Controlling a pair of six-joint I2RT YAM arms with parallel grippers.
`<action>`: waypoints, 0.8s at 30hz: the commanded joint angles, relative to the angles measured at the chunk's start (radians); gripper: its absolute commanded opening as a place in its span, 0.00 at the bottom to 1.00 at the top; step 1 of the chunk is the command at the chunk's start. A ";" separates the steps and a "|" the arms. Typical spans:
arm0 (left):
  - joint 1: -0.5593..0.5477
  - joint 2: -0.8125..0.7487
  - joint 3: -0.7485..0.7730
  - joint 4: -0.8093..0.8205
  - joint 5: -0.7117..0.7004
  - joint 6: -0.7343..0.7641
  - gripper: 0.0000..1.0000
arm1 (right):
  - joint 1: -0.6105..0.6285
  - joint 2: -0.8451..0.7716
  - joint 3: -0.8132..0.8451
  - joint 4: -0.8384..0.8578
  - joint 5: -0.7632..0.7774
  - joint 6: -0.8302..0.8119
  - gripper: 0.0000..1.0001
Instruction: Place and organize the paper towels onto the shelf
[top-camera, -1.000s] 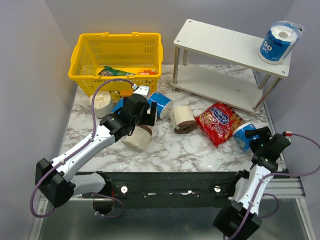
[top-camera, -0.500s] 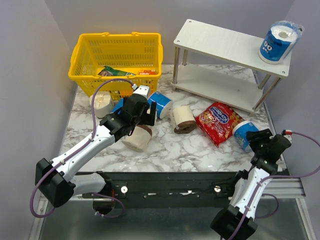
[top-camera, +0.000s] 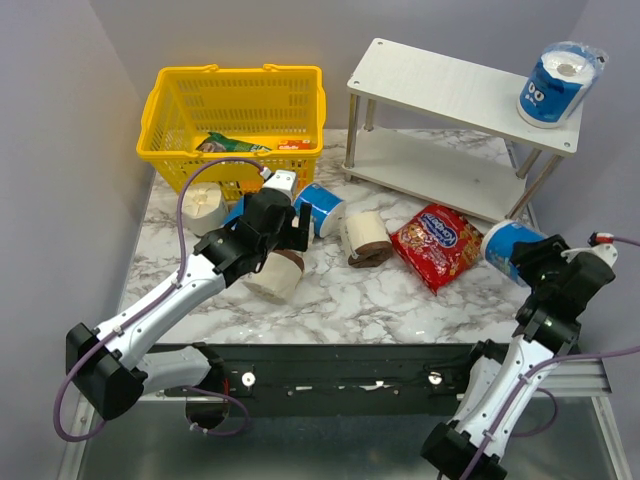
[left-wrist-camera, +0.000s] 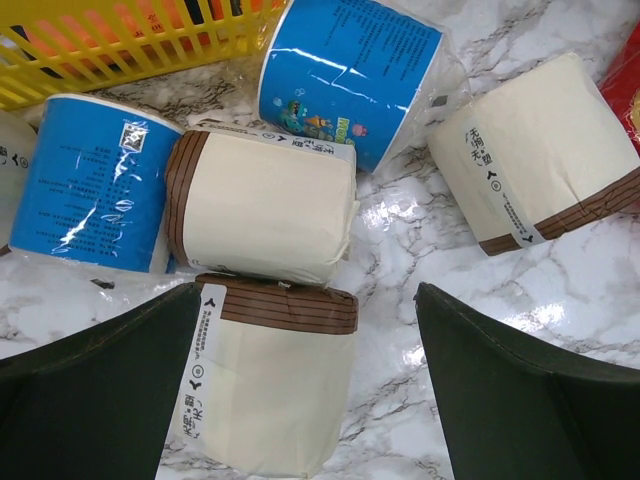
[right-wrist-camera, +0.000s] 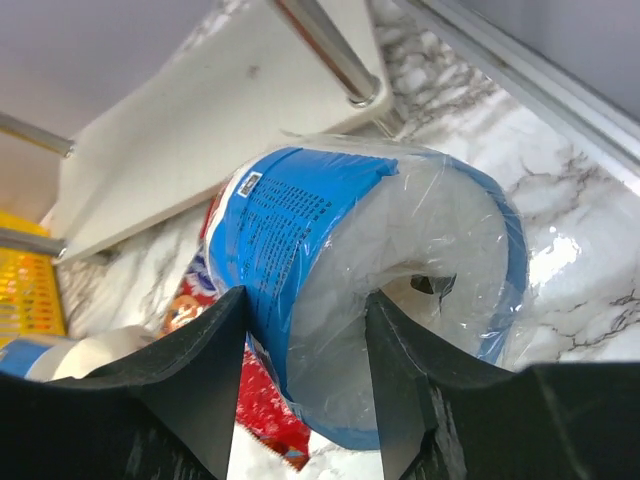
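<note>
My right gripper (top-camera: 528, 262) (right-wrist-camera: 305, 300) is shut on a blue-wrapped paper towel roll (top-camera: 503, 244) (right-wrist-camera: 340, 230), one finger inside its core, and holds it off the table by the shelf's right leg. The white shelf (top-camera: 440, 85) carries another blue roll (top-camera: 555, 85) at the right end of its top board. My left gripper (top-camera: 280, 235) (left-wrist-camera: 308, 300) hangs open over a cream roll with a brown band (top-camera: 275, 277) (left-wrist-camera: 265, 390). Around it lie two blue rolls (left-wrist-camera: 345, 70) (left-wrist-camera: 95, 185) and more cream rolls (left-wrist-camera: 260, 205) (top-camera: 365, 240) (top-camera: 203, 205).
A yellow basket (top-camera: 235, 120) holding a few packets stands at the back left. A red snack bag (top-camera: 435, 245) lies between the loose rolls and my right gripper. The shelf's lower board (top-camera: 430, 170) sits just behind it.
My right gripper closed on the blue roll near the table's right edge and lifted it straight up. The left arm has barely moved.
</note>
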 joint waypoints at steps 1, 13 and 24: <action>-0.005 -0.025 0.001 -0.009 -0.017 0.006 0.99 | 0.019 0.051 0.211 -0.094 -0.087 -0.111 0.24; -0.005 -0.070 0.003 -0.005 0.002 0.004 0.99 | 0.193 0.316 0.844 -0.156 -0.228 -0.227 0.26; -0.004 -0.105 0.001 0.000 0.000 0.004 0.99 | 0.625 0.646 1.260 -0.095 0.005 -0.535 0.26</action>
